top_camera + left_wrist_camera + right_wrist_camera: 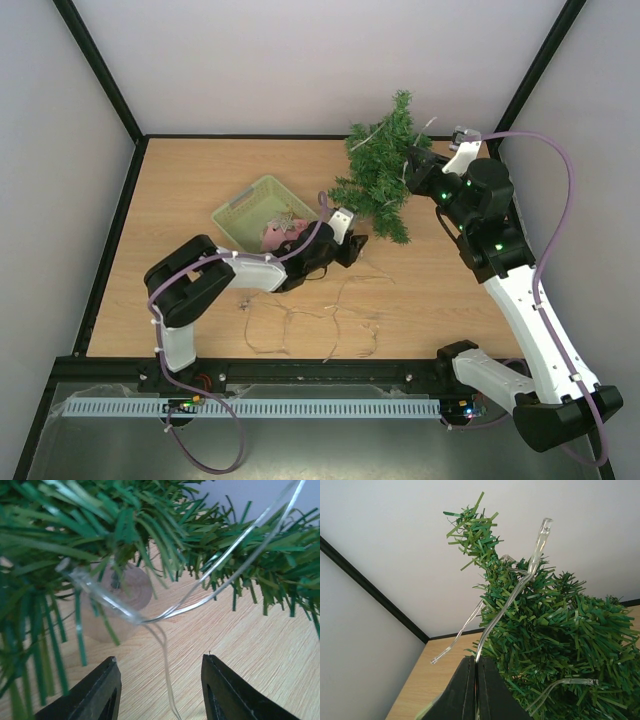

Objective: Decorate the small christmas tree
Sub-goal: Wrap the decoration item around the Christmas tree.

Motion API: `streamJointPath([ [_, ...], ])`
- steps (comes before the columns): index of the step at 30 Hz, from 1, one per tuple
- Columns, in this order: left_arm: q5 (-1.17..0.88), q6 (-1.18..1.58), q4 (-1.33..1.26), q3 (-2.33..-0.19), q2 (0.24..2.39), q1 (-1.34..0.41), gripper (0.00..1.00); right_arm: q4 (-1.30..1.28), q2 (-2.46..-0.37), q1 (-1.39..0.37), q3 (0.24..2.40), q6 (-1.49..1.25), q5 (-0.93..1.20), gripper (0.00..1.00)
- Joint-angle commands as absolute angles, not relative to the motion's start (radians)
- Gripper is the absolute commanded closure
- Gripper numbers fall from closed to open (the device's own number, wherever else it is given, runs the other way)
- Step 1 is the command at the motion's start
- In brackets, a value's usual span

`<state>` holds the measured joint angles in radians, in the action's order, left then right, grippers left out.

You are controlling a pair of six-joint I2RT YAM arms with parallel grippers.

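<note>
Open worktop (175, 175) out in the far ten o'clock corner, room to pass there. The small christmas tree (385, 165) blocks one o'clock, the pale green basket (250, 205) crowds just off centre, and wire (333, 330) (thin, lying flat) sprawls across six o'clock.

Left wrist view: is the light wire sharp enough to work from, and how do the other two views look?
Left wrist view: light wire and table grain sharp, the nearest needles of the small christmas tree blurred; right wrist view: tree crisp against the bright wall, right gripper dark, underlit; top external view: even light, soft shadows, the wire hard to see.
</note>
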<state>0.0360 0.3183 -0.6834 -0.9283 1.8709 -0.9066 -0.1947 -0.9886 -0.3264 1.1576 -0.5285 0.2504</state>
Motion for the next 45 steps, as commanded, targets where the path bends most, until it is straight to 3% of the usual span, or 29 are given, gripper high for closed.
streamJointPath([
  [1,0.006,0.315,-0.746,-0.947,1.889,-0.908,0.61,-0.153,-0.976,-0.321,1.148,-0.517,0.238,0.98],
  [5,-0.011,0.294,-0.76,-0.922,1.848,-0.909,0.9,-0.157,-0.974,-0.321,1.152,-0.51,0.228,0.98],
  [7,-0.013,0.278,-0.766,-0.899,1.805,-0.91,0.97,-0.16,-0.973,-0.321,1.156,-0.505,0.223,0.98],
  [18,0.009,0.274,-0.712,-0.774,1.534,-0.918,0.98,-0.195,-0.976,-0.321,1.152,-0.457,0.189,0.98],
  [29,0.115,0.291,-0.43,-0.701,1.108,-0.923,0.98,-0.256,-1.003,-0.321,1.198,-0.374,0.095,0.97],
  [36,0.148,0.258,-0.274,-0.748,0.906,-0.922,0.98,-0.227,-1.018,-0.321,1.192,-0.388,0.101,0.97],
  [45,0.149,0.198,-0.153,-0.913,0.881,-0.916,0.98,-0.224,-1.031,-0.321,1.185,-0.385,0.084,0.97],
])
